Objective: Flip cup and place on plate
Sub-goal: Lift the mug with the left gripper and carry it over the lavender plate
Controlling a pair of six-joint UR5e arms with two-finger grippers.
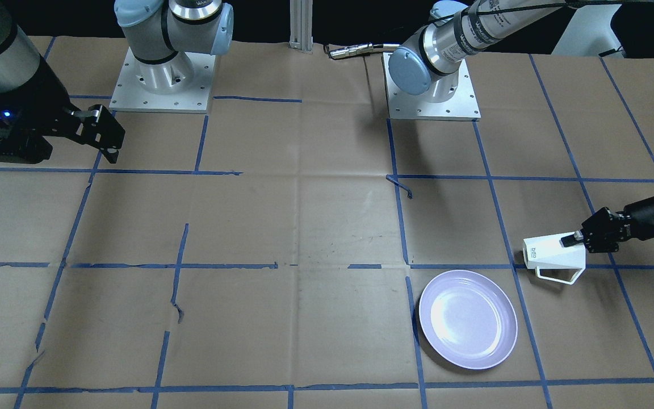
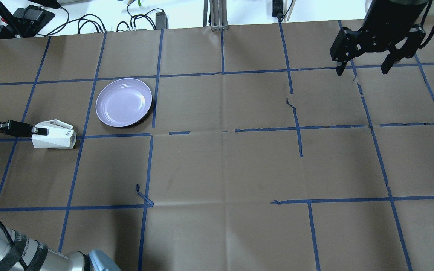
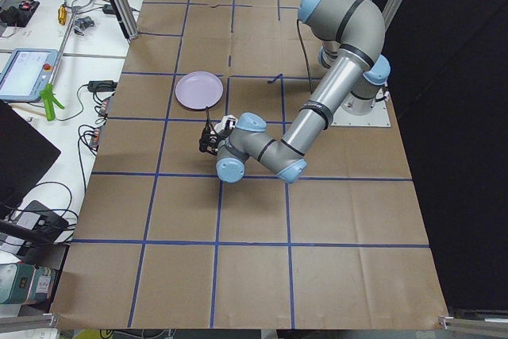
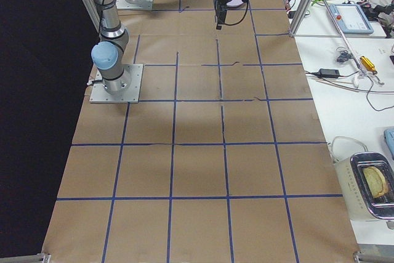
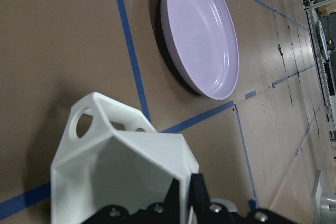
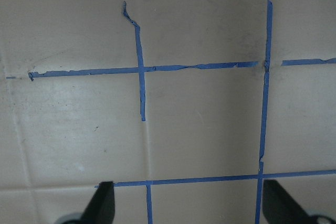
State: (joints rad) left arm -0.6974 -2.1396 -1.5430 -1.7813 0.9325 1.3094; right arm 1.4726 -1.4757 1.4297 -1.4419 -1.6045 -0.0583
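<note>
1. Front-facing view: the small white faceted cup [image 1: 551,255] with an angular open handle lies sideways at the right, over the brown paper surface [image 1: 304,227]. Its long axis runs left-right, base to the left and mouth to the right. The left claw [image 1: 571,241] is clamped on the rim at the mouth. The round, glossy, pale lavender plate [image 1: 468,319] sits left of the cup and nearer, apart from it. The right claw [image 1: 105,135] hangs at the far left, fingers apart, holding nothing.
2. Overhead view: the cup [image 2: 53,139] is at the left edge, held by the left claw [image 2: 38,131]. The plate [image 2: 124,102] is to its right and farther. The right claw [image 2: 362,69] is well apart at the far right, so the left arm is plainly the nearer one. I count one cup, one plate and two claws.
3. Left side view: the near arm's claw [image 3: 208,142] is at the cup [image 3: 228,121], and the plate [image 3: 198,90] lies beyond.
4. Right side view: only the right claw [image 4: 220,16] shows. The cup is out of frame and the plate is partly in frame, behind the claw.
5. Left wrist view: the cup [image 5: 121,166] opens toward the camera, with one finger [image 5: 197,192] on its rim wall. The plate [image 5: 202,40] is ahead and to the right. Whether the cup touches the surface I cannot tell. The move likely calls for turning the base downward while travelling toward the plate.
6. Right wrist view: the right claw [image 6: 189,205] shows its tips spread, with only the surface between them.
</note>
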